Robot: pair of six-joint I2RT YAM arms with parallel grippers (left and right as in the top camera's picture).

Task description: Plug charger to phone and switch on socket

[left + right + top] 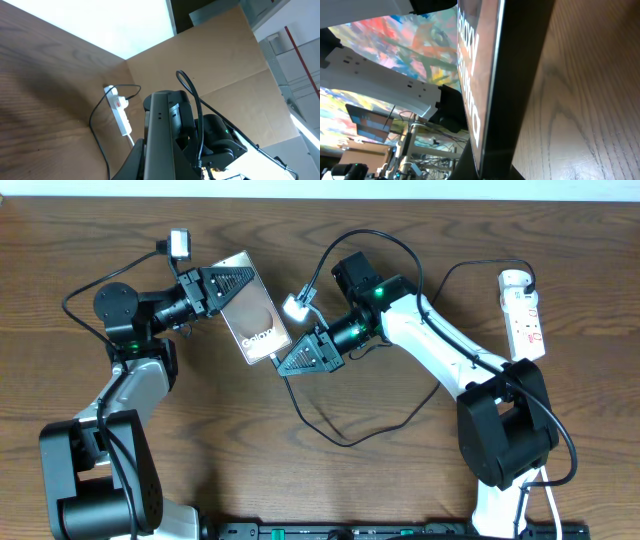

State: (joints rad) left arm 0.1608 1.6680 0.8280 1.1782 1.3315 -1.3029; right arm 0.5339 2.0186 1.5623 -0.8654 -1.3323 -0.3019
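The phone is a dark glossy slab with white lettering, lifted off the wooden table between both arms. My left gripper is shut on its upper end; the phone's dark edge stands in the middle of the left wrist view. My right gripper is shut at the phone's lower end, where the charger, a thin black cable, runs in under its fingers; the plug tip is hidden. The phone's lettered face stands close in the right wrist view. The socket, a white power strip, lies at the far right, apart from both grippers.
The charger cable loops across the table in front of the right arm and back toward the socket. The right arm's white link lies between phone and socket. A brown board wall stands at the right side of the table.
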